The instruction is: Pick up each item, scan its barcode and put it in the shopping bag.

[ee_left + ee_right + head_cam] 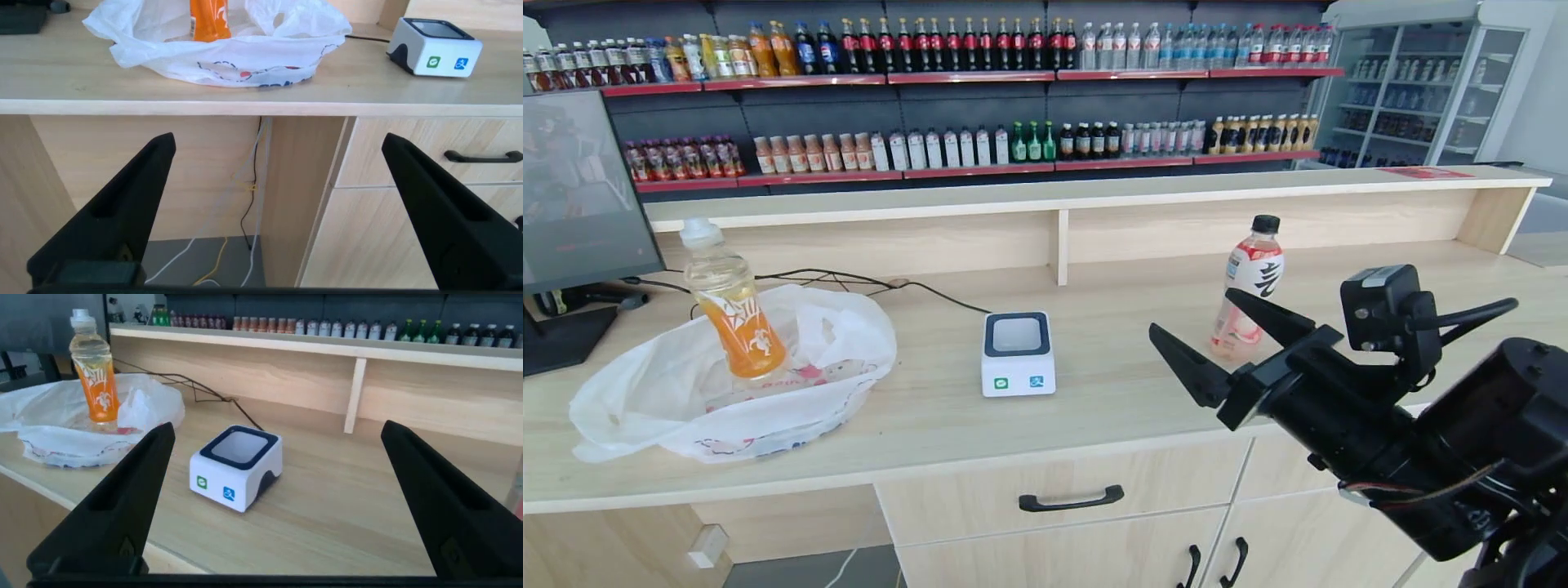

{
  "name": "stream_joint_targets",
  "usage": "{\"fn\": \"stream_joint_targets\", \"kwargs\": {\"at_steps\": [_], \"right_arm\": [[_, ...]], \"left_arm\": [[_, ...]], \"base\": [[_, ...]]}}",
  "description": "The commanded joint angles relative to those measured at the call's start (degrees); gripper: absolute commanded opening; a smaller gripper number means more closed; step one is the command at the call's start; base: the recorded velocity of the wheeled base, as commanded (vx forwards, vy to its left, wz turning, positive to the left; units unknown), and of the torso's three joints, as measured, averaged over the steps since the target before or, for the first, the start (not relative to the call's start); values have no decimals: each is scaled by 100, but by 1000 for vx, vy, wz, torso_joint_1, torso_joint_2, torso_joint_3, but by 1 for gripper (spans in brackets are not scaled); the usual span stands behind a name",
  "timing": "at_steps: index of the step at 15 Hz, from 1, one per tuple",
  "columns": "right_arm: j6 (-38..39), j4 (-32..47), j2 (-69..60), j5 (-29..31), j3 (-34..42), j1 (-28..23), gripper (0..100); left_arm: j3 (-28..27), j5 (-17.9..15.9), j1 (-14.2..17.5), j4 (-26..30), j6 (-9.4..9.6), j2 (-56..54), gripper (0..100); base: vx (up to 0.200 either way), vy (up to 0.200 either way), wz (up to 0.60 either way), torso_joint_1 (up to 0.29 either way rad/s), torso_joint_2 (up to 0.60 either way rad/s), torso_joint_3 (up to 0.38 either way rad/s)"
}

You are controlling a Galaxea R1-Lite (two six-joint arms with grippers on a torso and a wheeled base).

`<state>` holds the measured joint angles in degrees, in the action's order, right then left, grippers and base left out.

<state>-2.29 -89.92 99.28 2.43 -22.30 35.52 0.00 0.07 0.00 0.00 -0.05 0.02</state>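
Note:
An orange drink bottle (731, 310) stands upright inside the white shopping bag (645, 400) at the counter's left. The white barcode scanner (1018, 353) sits mid-counter, window facing up. A pink drink bottle (1251, 282) with a black cap stands upright to the right. My right gripper (1191, 310) hangs open and holds nothing, just in front of and left of the pink bottle; from its wrist, the right gripper (278, 429) faces the scanner (237, 468) and the bagged orange bottle (94, 371). My left gripper (278, 143) is open and holds nothing, below the counter edge, under the bag (237, 61) and facing the cabinet front.
A monitor (572, 188) stands at the far left, with black cables (849, 282) running behind the bag. A raised wooden ledge (1062, 212) backs the counter. Drawers with black handles (1070, 498) sit below. Shelves of bottles (980, 98) line the wall behind.

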Motion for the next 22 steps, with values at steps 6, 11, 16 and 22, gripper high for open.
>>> {"fn": "stream_joint_targets", "kwargs": {"at_steps": [6,11,16,22], "right_arm": [[53,-8,285,-5,243,-1742,100],[185,-8,988,-5,-12,-2480,100],[379,-8,1304,-40,-231,-2454,100],[888,-8,1586,-49,-293,-2366,100]], "left_arm": [[0,1,0,0,-13,-2,100],[0,1,0,0,-4,-2,100],[0,1,0,0,-4,-2,100],[0,1,0,0,-4,-2,100]], "base": [[0,0,0,0,0,0],[0,0,0,0,0,0],[0,0,0,0,0,0],[0,0,0,0,0,0]]}}
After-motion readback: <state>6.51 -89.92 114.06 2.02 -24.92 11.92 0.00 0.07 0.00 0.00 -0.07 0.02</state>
